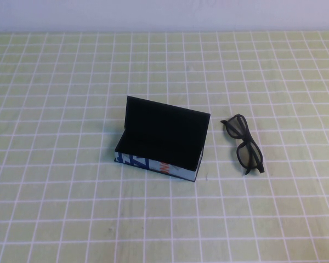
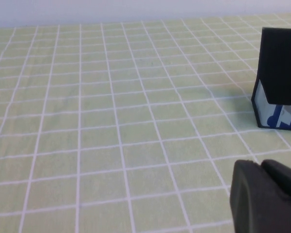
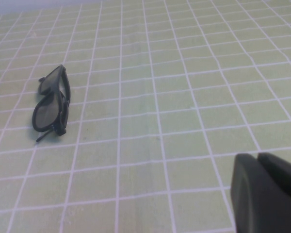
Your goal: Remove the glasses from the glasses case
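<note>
Left tool (image 2: 266,199): still moving, well above the tabletop (image 1: 55,109), well to the left of the glasses case (image 1: 162,139); holds nothing, and I cannot tell whether its fingers are apart or together.

Glasses case: centre, lid propped upright on its far hinge, black lining bare, nothing inside.

Glasses (image 1: 244,143): folded, lying flat just right of the case, not touching it. Judged: removal complete.

Right tool (image 3: 266,194): fingers together, empty, pulled back well right of the case and glasses; likely retired because nothing remains to carry.
</note>
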